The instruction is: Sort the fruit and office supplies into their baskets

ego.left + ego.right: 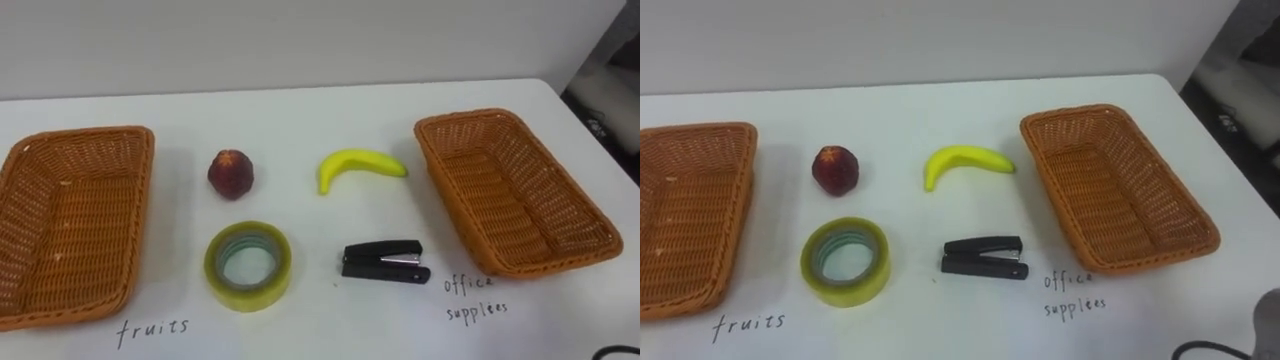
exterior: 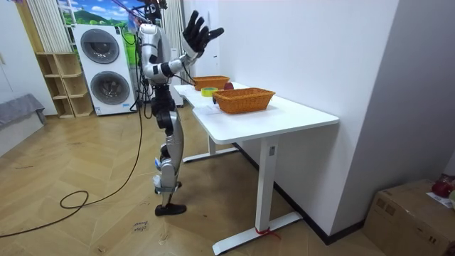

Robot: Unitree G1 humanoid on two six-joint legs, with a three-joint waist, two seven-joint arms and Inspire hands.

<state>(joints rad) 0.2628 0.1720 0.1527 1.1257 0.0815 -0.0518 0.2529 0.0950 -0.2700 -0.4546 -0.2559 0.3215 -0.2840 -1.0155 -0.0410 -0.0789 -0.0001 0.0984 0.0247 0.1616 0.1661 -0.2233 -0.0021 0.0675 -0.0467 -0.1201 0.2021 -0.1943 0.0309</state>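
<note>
1. The robot stands at the bench, its right hand raised, fingers spread, holding nothing.
2. The red fruit, banana, tape roll and stapler lie between the fruits basket and the office basket.

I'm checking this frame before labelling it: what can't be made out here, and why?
Left basket: eye views, left end cut off by the picture's edge.
Red fruit: eye views, too small to tell apple from peach.
Raised hand: room view, too far off to tell left from right.
Dark object beyond the table: eye views, cut off by the right edge.
</note>
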